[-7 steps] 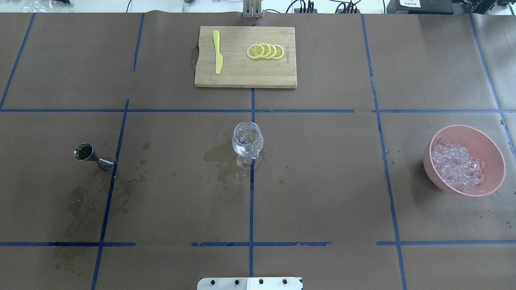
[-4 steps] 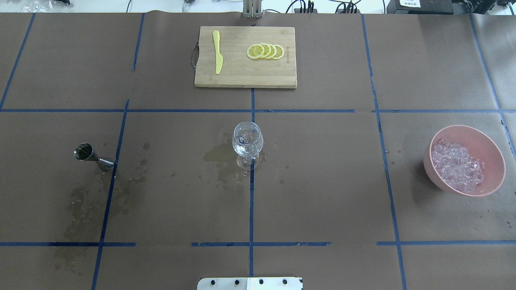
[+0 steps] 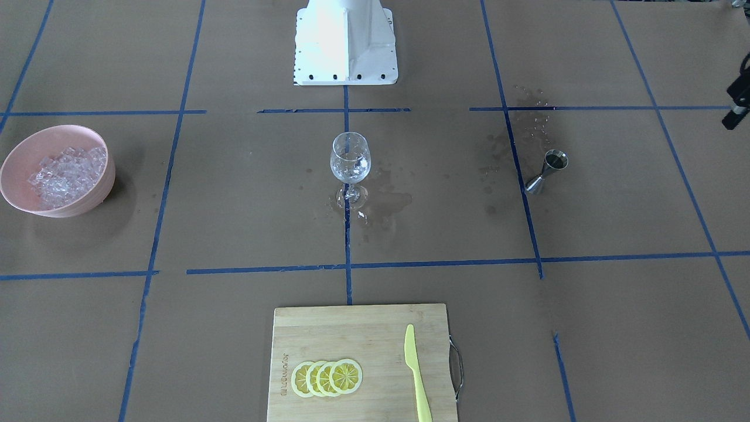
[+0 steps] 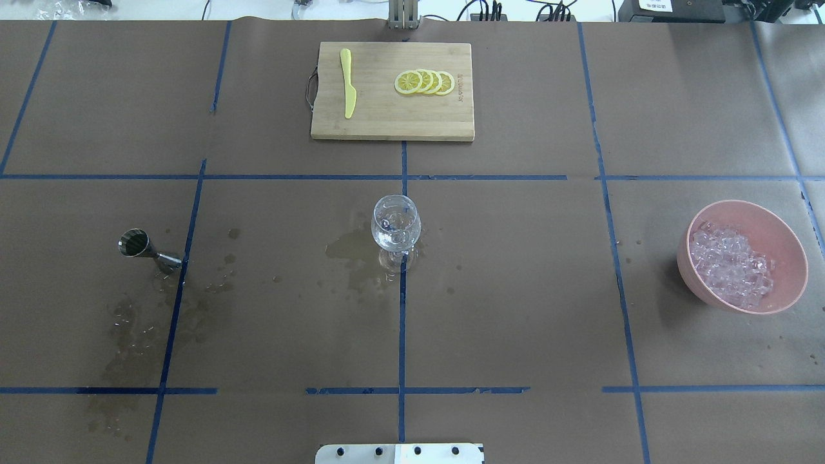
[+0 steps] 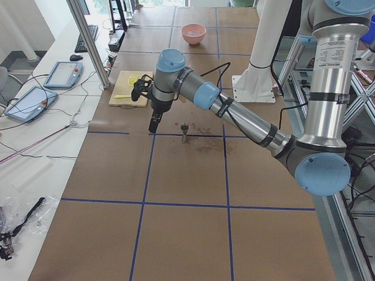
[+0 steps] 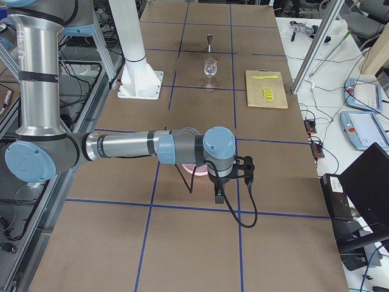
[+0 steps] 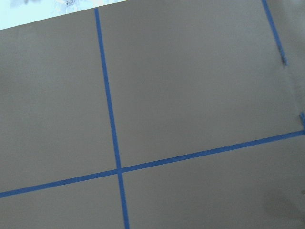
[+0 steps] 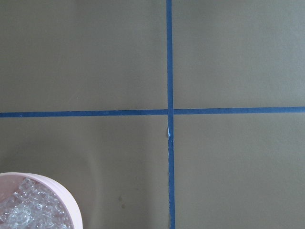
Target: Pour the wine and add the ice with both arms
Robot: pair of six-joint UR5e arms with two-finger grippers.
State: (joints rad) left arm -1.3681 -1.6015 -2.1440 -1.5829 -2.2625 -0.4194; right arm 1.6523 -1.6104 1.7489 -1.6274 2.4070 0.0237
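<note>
Ice (image 4: pixel 731 265) lies in a heap inside the pink bowl (image 4: pixel 768 225), which stands on the right part of the desk (image 4: pixel 515 290). The wine glass (image 4: pixel 396 225) stands upright in the middle of the desk, on a blue tape line. It holds a little clear liquid, the wine (image 3: pixel 350 168), which is hard to see. Wet stains (image 4: pixel 351 252) are on the brown paper beside its foot. A metal jigger (image 4: pixel 138 245) stands well apart on the left.

The left end effector (image 5: pixel 153 122) hangs above the desk near the jigger, pointing down, and it touches nothing. The right end effector (image 6: pixel 219 196) hangs in the same way just beyond the bowl and holds nothing. For both I cannot tell how far the fingers are apart. The right wrist view shows the bowl's rim and some ice in its lower left corner.

On the far side lies a cutting board (image 4: pixel 387 122) with lemon slices (image 4: pixel 425 82) and a yellow knife (image 4: pixel 348 84).
</note>
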